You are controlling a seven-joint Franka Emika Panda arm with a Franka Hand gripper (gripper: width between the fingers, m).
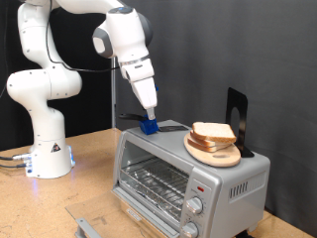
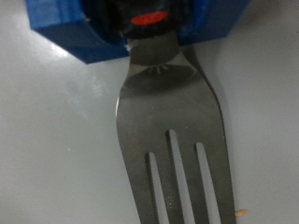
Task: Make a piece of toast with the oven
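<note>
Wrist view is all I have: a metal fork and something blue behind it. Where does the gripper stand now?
Observer: The gripper is down on top of the oven, at a blue block near the top's corner on the exterior view's left.
Operator: Is there bread near it?
Observer: Yes. A pile of slices lies on a round wooden plate on the oven top, to the exterior view's right of the gripper and apart from it.
Operator: Is a slice inside the oven?
Observer: None shows on the wire rack.
</note>
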